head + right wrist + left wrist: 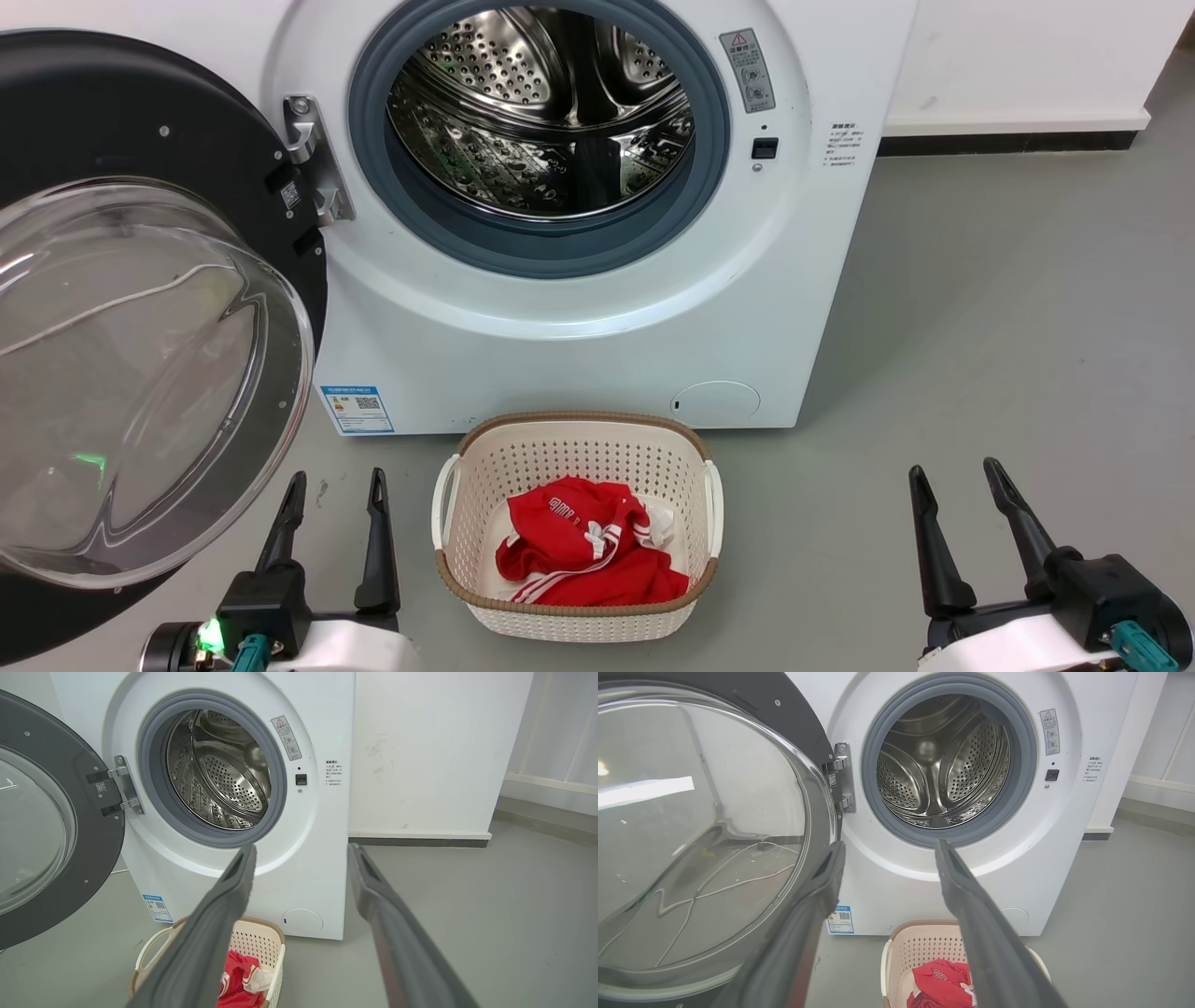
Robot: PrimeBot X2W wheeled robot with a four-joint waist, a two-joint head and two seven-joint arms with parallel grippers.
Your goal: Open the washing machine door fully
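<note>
Left gripper (337, 474) and right gripper (953, 467), spread wide and empty, point forward toward the washing machine (560, 359).

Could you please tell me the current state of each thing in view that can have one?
washing machine door: open, swung out to the left.
drum: mouth uncovered, nothing seen inside.
filter cap: shut.
basket: holds a red garment.
left gripper: open, holding nothing.
right gripper: open, holding nothing.
</note>
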